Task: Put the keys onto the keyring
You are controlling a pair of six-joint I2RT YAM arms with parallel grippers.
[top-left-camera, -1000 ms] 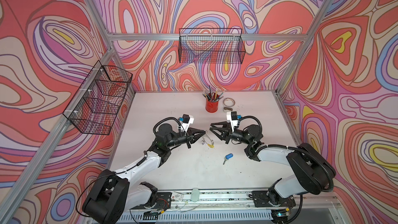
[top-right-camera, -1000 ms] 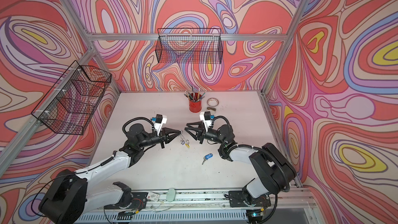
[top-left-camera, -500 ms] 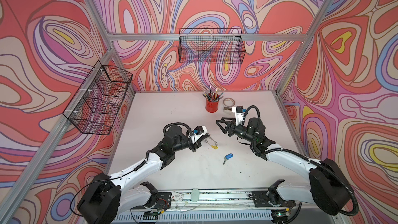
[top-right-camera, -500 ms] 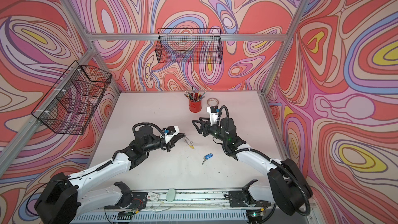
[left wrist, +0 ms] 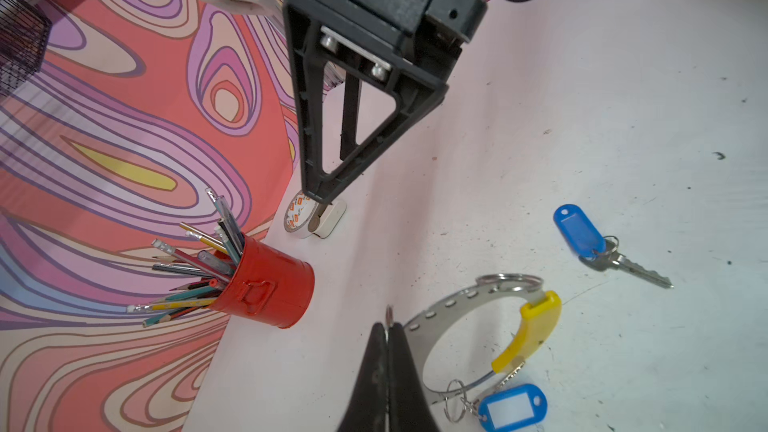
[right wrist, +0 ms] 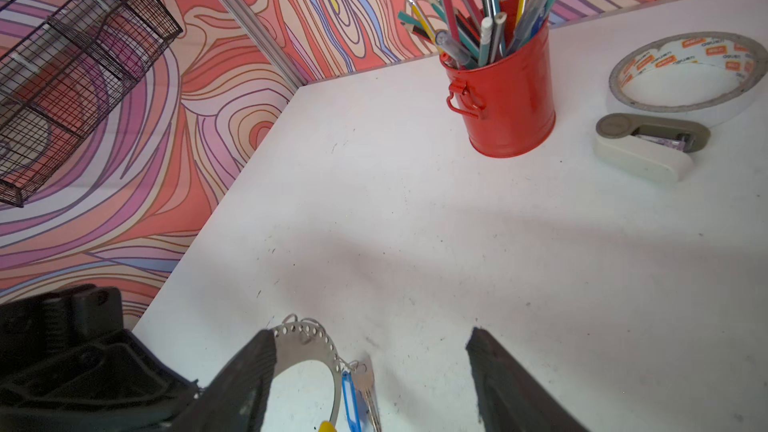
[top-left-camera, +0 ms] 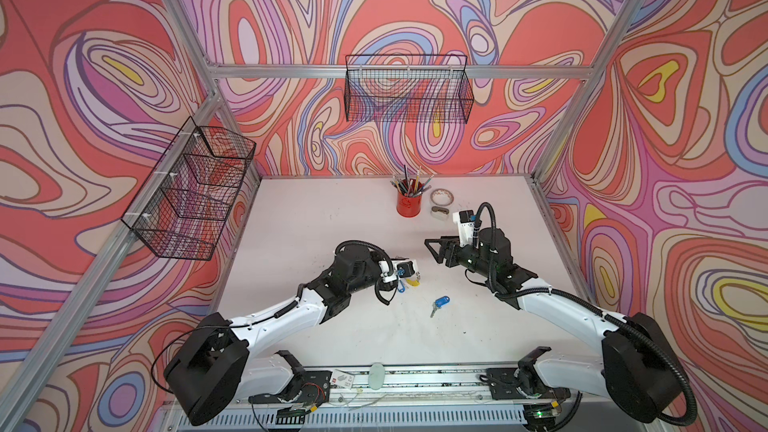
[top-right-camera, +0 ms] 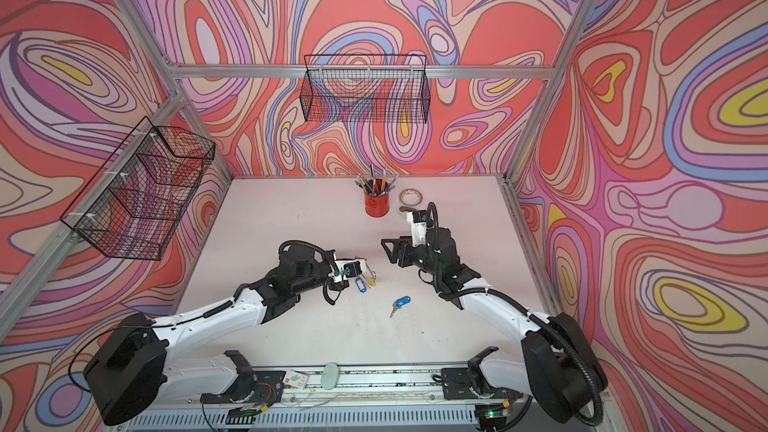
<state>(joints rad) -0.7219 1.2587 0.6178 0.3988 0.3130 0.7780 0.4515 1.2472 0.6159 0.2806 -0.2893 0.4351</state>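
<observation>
My left gripper (left wrist: pixel 388 326) is shut on the perforated metal band of the keyring (left wrist: pixel 457 301), which has a yellow segment. One of the keys (left wrist: pixel 513 407), with a blue tag, hangs from the keyring by its small split ring. The other key (left wrist: pixel 631 265) lies loose on the table with its blue tag, also visible in both top views (top-left-camera: pixel 440 303) (top-right-camera: pixel 401 303). My right gripper (top-left-camera: pixel 432 249) (top-right-camera: pixel 388 249) hovers open behind and to the right of the keyring (top-left-camera: pixel 412 281), apart from it. In the right wrist view its fingers (right wrist: pixel 494 367) frame the keyring (right wrist: pixel 307 340) without touching it.
A red cup of pencils (top-left-camera: pixel 409 204), a beige tape roll (top-left-camera: pixel 441 197) and a small beige device (top-left-camera: pixel 439 212) stand at the back of the white table (top-left-camera: pixel 316 218). Black wire baskets hang on the left wall (top-left-camera: pixel 191 189) and the back wall (top-left-camera: pixel 407 95).
My right gripper has opened wide and drawn back from the keyring. My left gripper has carried the keyring, with a key hanging from it, to the right and nearer the front.
</observation>
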